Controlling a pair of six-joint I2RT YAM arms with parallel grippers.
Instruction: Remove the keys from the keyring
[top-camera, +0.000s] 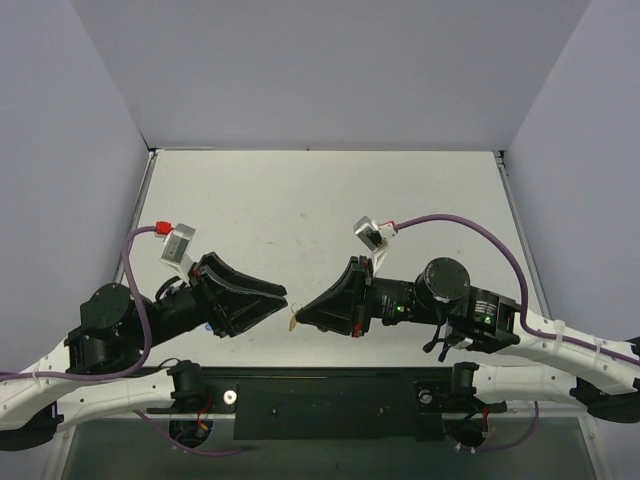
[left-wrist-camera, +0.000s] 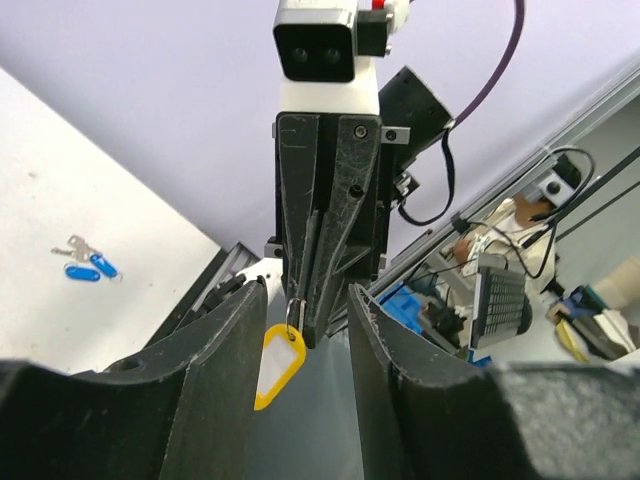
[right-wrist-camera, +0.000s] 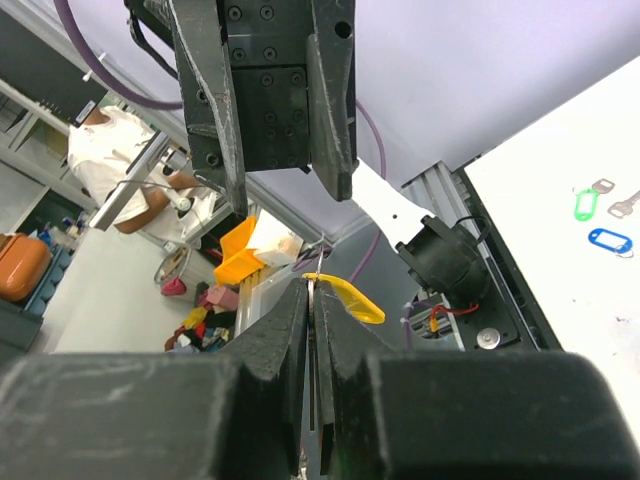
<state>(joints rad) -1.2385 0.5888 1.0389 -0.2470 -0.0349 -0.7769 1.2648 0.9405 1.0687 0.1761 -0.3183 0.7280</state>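
Pinching key (right-wrist-camera: 312, 380), right gripper (right-wrist-camera: 313, 290) clenched; left gripper (left-wrist-camera: 305, 290) released. Expect keyring (left-wrist-camera: 293, 308) light, stiff, slippery; grab yellow tag (left-wrist-camera: 277, 365).

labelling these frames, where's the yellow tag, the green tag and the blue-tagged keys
yellow tag (left-wrist-camera: 278, 365), left wrist view, middle of the plastic oval
green tag (right-wrist-camera: 586, 204), right wrist view, middle of the tag
blue-tagged keys (left-wrist-camera: 103, 265), left wrist view, on one blue tag

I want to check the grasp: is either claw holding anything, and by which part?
The right claw is shut on the thin metal key, the ring itself sticking out past the fingertips; its oval yellow plastic tag hangs free. The left claw is open, holding nothing.
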